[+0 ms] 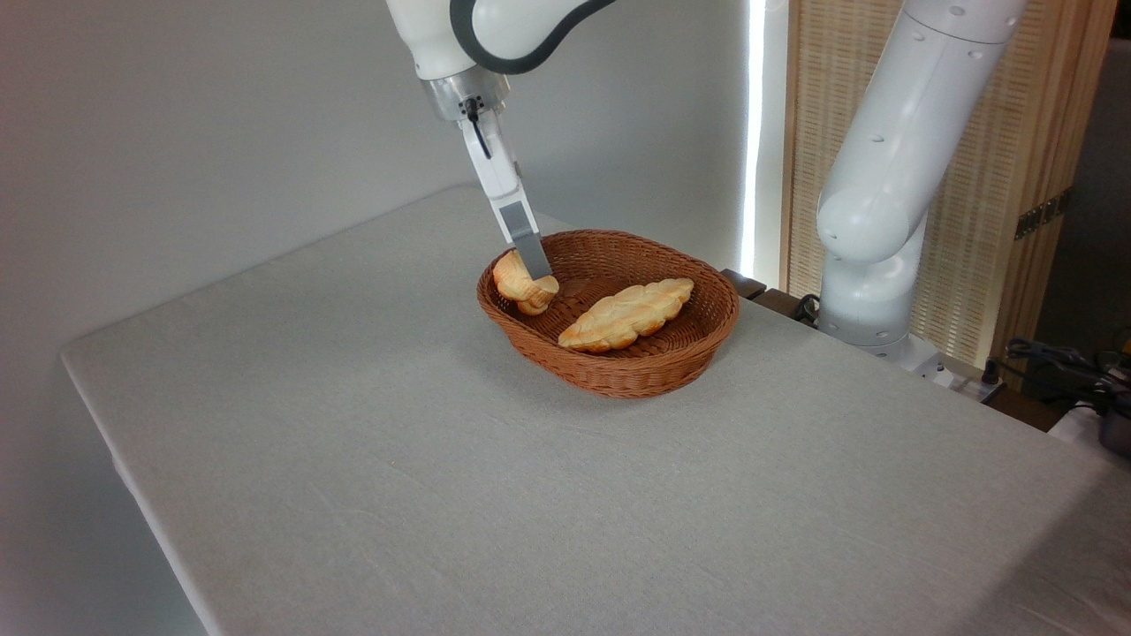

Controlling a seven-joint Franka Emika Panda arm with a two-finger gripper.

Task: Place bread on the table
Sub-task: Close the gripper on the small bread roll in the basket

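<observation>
Nearest to the camera lies the broad grey cloth of the table [371, 477], bare over the whole front and left part. Its left edge runs diagonally from the far corner by the wall down to the bottom of the picture, and beyond that edge the floor drops away. On the right side the cloth continues out of the frame.

Further back, a little right of the middle, stands the brown wicker basket [618, 367], well away from the left edge and nearer to the far right edge. Inside it, toward the right, lies a long pale braided loaf [627, 314]. The bread [525, 284], a small golden bun, sits at the left end of the basket, at the level of the rim and tilted.

From above the gripper [535, 269] comes down slanted to this bun. One grey finger [526, 237] lies against the right side of the bun; the other finger is hidden behind it, but the gripper is open, not closed on the bread.

Behind the table on the right stands the white base of the arm [875, 221], before a wooden slatted screen [998, 177], with dark cables [1060, 358] beside. I can read no writing or label anywhere.
</observation>
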